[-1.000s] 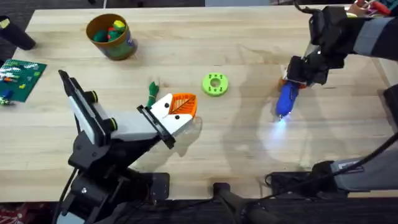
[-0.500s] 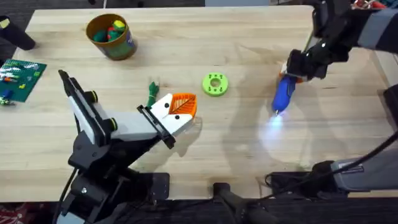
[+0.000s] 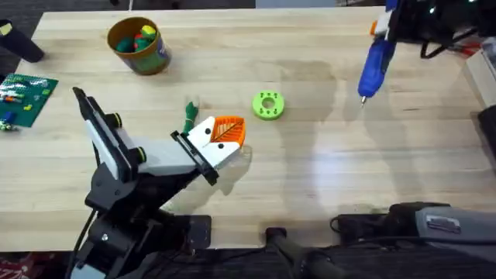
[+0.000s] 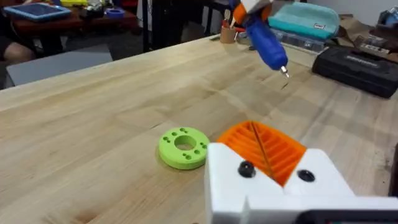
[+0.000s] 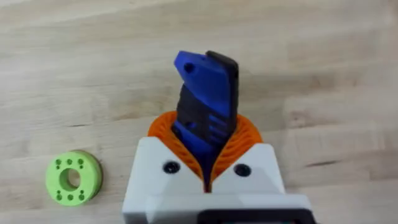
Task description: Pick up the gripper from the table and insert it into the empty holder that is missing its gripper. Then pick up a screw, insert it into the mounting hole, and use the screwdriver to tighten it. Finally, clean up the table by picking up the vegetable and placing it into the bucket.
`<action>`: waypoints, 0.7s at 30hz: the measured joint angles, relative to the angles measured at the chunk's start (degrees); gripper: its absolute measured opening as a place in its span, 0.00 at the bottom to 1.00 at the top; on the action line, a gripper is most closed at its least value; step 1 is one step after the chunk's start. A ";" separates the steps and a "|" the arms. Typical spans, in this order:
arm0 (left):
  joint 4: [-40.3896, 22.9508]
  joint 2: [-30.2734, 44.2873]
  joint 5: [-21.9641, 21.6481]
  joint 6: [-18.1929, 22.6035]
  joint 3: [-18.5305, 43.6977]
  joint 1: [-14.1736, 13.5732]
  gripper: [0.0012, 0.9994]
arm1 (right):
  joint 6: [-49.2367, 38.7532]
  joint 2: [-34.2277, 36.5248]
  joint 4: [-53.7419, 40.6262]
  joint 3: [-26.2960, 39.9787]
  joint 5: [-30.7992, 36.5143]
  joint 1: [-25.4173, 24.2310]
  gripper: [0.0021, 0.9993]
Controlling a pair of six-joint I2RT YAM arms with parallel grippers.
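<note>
My right gripper (image 5: 208, 165) is clamped on the stubby bright blue powered screwdriver (image 3: 374, 66), which I have lifted clear of the pale wooden desk (image 3: 310, 178) since a second ago; it now hangs tilted near the far right edge, bit pointing down toward the desk, and the bright patch of light it cast on the wood is gone. My left gripper (image 3: 219, 142), white with orange ribbed pads, has not moved and sits with its pads together, holding nothing. Just beside it lies the small dark green toy vegetable (image 3: 190, 118). The lime green ring with holes (image 3: 268, 105) and the round yellow-orange bucket (image 3: 138, 45) are unchanged.
</note>
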 joint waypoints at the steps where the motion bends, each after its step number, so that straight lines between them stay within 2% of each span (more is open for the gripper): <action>1: 0.01 0.00 0.00 0.00 0.00 0.00 0.01 | -0.79 -0.65 0.00 0.49 0.00 0.74 0.03; 6: 0.01 0.02 0.00 0.00 0.00 -0.02 0.01 | -3.28 -2.62 2.65 2.84 -0.18 5.05 0.03; 21: 0.00 0.01 0.00 0.00 0.00 -0.01 0.01 | -4.47 -6.85 26.58 3.53 -5.92 17.81 0.03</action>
